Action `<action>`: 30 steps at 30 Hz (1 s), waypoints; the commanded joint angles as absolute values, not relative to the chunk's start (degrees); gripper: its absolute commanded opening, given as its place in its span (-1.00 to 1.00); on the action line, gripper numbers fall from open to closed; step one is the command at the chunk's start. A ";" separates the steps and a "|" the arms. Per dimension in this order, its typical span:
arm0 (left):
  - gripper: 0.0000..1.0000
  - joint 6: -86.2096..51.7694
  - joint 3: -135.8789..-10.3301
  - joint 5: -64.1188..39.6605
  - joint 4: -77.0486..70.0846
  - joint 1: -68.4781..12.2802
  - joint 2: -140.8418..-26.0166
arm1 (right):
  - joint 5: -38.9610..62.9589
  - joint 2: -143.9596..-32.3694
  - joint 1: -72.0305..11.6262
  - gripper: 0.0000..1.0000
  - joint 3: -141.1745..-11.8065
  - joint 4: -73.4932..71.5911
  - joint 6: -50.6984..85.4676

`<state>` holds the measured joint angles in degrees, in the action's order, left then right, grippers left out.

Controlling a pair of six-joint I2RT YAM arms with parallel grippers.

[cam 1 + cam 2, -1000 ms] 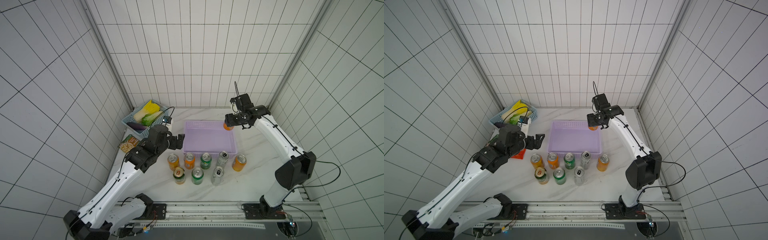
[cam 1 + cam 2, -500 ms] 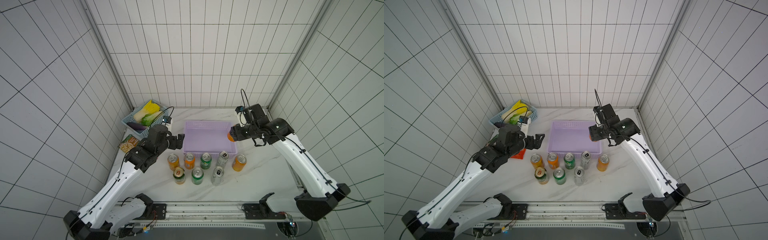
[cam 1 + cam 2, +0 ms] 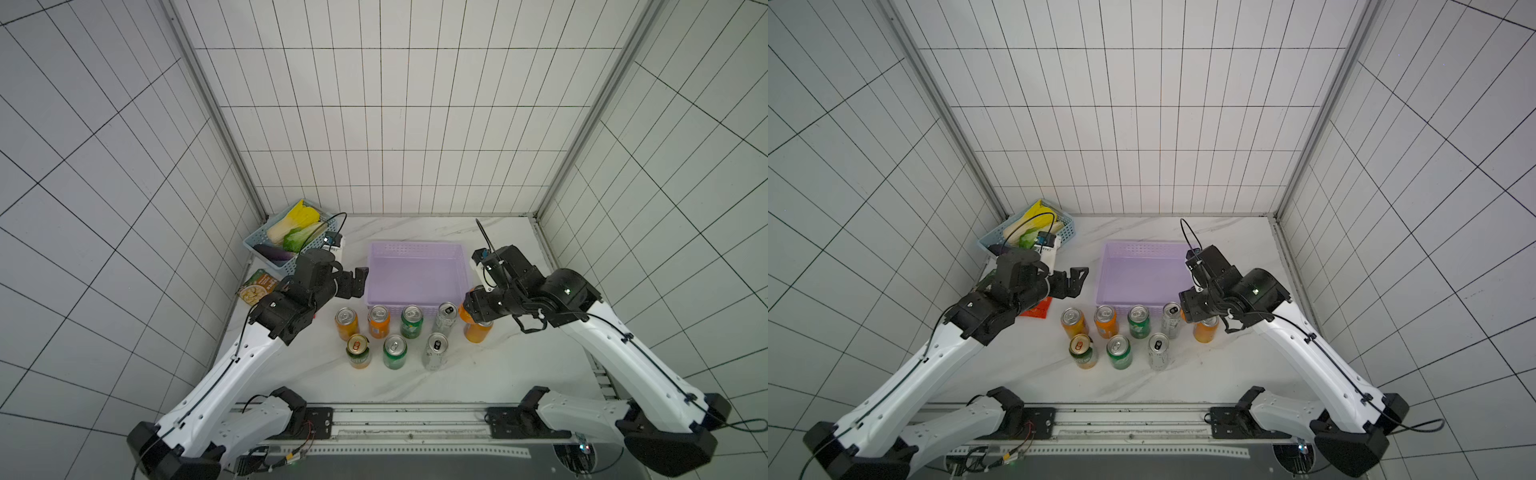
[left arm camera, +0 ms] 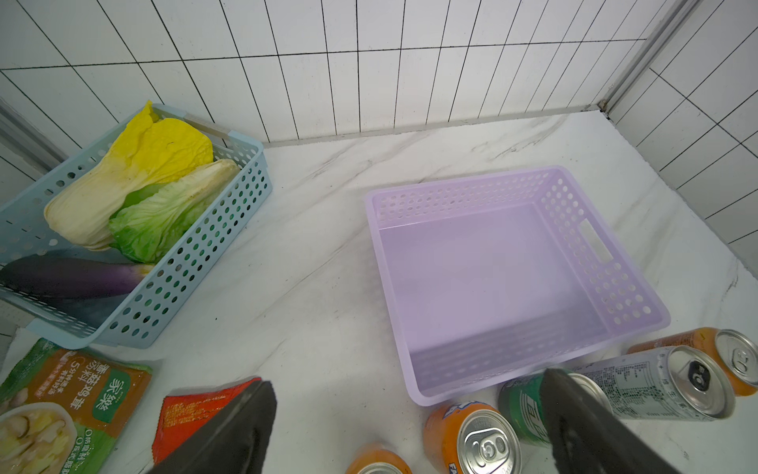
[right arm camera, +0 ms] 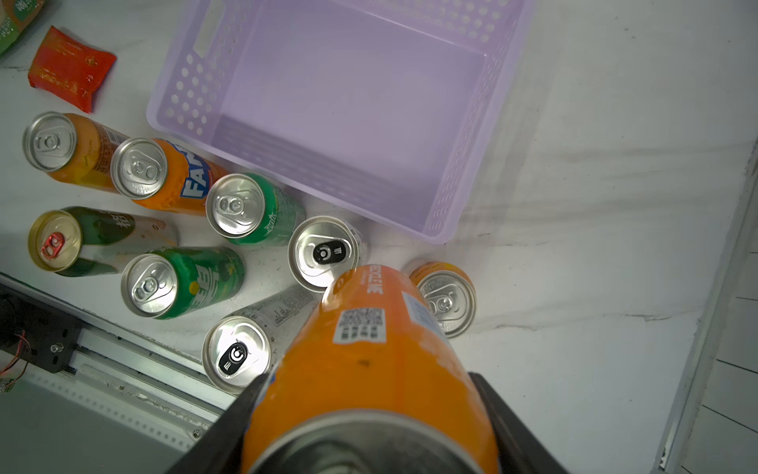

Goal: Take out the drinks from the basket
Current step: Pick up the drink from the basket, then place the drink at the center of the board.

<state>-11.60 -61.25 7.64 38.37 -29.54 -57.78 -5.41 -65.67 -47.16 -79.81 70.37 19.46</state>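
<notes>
1. While the lilac-purple perforated plastic basket [image 4: 574, 230] is being shown bare of cans on the white marbled desk [image 3: 519, 374], the closing step is being judged as in hand: setting down the ninth drink.
2. An orange metal drink can [image 5: 369, 328] is being gripped around its body by the right pincer [image 5: 367, 379]. It is being held outside the basket, above the desk, close over a slim silver-white can [image 5: 324, 252] and a standing orange can [image 5: 445, 299].
3. Eight upright cans [image 3: 395, 347] are being kept in two rows on the desk, just in front of the basket's near wall.
4. The left pincer [image 4: 408, 385] is being held wide apart and empty, just beside the basket's left wall.
5. Next, a lowering onto a bare patch of desk is being called for, probably beside the standing orange can, with the held can kept upright and its neighbours not knocked. A release is being called for only after that.
6. Blue-and-white letters "FA" are being read on an orange soda can [image 5: 164, 176]. Slanted script, seemingly "Sprite", is being made out on a green can [image 5: 254, 209].
7. A square code patch is being shown on the held can; its white lettering is being left unread, too skewed.
8. Characters "家樂" are being read on a green-and-orange flat snack packet [image 4: 69, 410].
</notes>
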 commanded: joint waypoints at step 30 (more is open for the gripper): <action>0.97 -11.87 -61.01 7.26 37.31 -28.92 -57.73 | -2.20 -57.56 -51.24 0.20 -44.81 47.60 30.86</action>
